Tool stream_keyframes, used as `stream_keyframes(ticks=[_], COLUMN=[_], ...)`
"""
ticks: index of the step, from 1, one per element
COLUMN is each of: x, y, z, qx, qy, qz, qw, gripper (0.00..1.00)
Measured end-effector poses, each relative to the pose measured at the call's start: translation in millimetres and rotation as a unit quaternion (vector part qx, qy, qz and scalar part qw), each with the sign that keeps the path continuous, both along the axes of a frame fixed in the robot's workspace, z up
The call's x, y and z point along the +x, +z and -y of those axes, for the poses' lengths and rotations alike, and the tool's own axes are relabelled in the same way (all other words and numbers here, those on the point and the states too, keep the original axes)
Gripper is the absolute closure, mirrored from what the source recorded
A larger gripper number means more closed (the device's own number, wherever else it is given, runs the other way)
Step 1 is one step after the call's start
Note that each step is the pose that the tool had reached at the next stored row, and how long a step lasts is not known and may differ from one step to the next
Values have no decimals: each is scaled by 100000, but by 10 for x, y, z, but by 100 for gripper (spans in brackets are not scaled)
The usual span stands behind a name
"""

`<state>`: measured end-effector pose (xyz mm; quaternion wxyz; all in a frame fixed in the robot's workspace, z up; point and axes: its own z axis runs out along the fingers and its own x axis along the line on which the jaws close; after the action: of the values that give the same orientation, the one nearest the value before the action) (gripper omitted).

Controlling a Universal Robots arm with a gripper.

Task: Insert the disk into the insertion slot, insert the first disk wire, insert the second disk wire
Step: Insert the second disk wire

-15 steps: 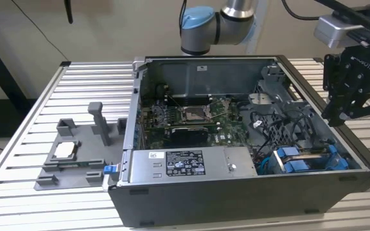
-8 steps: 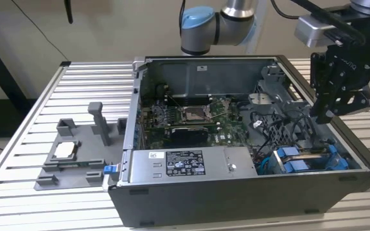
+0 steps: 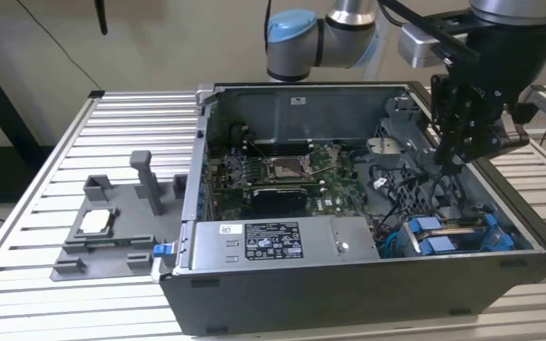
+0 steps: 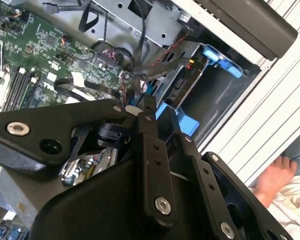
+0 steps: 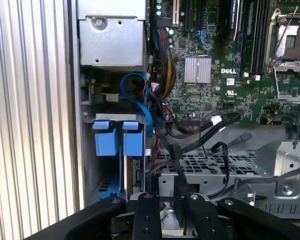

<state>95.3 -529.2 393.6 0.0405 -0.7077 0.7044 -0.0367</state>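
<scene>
You have one disk, and it already stands on edge inside the one insertion slot, the dark metal bay in the case's corner towards the exterior view's right and front. In the second wrist view you see its dark end, with a small label, sitting above a blue carrier piece. In the first wrist view you can count two blue tabs side by side at the mouth of the bay. Thin red and black wires run close to the disk's end, but you cannot tell whether any of them is plugged in.

Your claw hangs inside the case, just above and behind the bay, near the case's wall on the exterior view's right. In the second wrist view the claw is drawn almost fully together. One black cable runs straight down to its tips, so it appears pinched on that cable's end. A small pale piece shows right at the pinch, and you cannot tell what it is.

Further out you have one green motherboard on the case floor and one grey labelled power-supply box along the front edge. The one open case stands on a slatted metal table. Beside it on the table, to the exterior view's left, lies one grey fixture with upright posts. In the second wrist view, one person's foot rests beyond the table's edge.
</scene>
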Motion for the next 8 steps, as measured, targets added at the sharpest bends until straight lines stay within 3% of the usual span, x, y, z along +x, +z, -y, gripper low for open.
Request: stream_keyframes(ticks=[3, 8], x=[-66, -171], y=[-28, -56], z=[-51, -106], qx=[-548, -2468], qy=[2, -2], qz=[209, 692], qw=[99998, 99967], gripper=[73, 73])
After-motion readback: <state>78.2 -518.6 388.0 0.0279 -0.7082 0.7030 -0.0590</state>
